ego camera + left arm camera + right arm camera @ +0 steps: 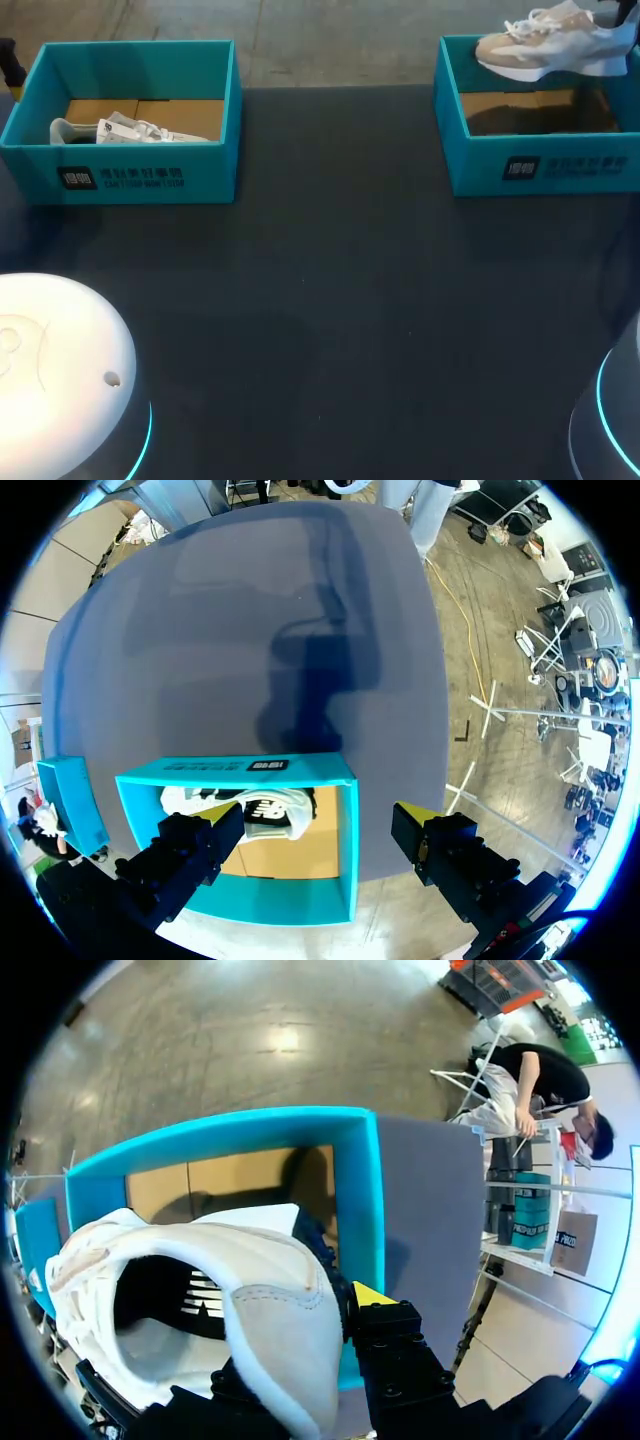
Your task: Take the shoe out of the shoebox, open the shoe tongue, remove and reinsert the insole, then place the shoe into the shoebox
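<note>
The beige shoe (550, 45) hangs in the air over the right shoebox (540, 165), at the far right of the table (330, 300), its sole clear of the box's rim and its toe pointing left. From the right wrist you look straight into the shoe's (250, 1290) opening. The right gripper (320, 1340) is clamped on the heel collar. One yellow-tipped finger (372, 1298) presses the outside of the heel, and the other is hidden by the shoe. Below it the box's (360, 1190) brown cardboard floor shows.

Over at the far left sits the left shoebox (150, 175), with a white shoe (130, 130) lying inside on its side, along the box's front wall. The left gripper (320, 825) hangs above this box (345, 840) with its fingers wide apart and nothing between them. One finger is over the white shoe (265, 810), and the other is outside the box's side wall.
</note>
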